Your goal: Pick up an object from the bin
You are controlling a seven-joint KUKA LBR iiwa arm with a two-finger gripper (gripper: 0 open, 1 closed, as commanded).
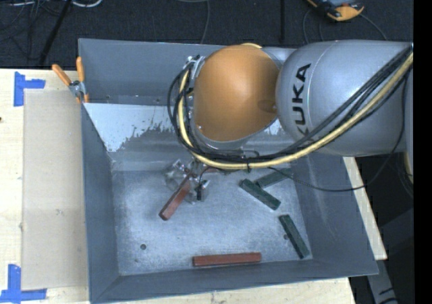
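My gripper (187,180) is low in the middle of the bin, under the orange cover of the wrist. A short reddish-brown stick (174,205) lies slantwise on the bin floor, its upper right end right at the gripper and its lower left end pointing to the bin's front left. A dark green bar (260,194) lies just right of the gripper.
A longer reddish-brown bar (226,259) lies along the front wall. A second dark green bar (295,236) lies at the front right, and a third (275,178) shows partly under the arm. The arm and its cables cover the bin's back right.
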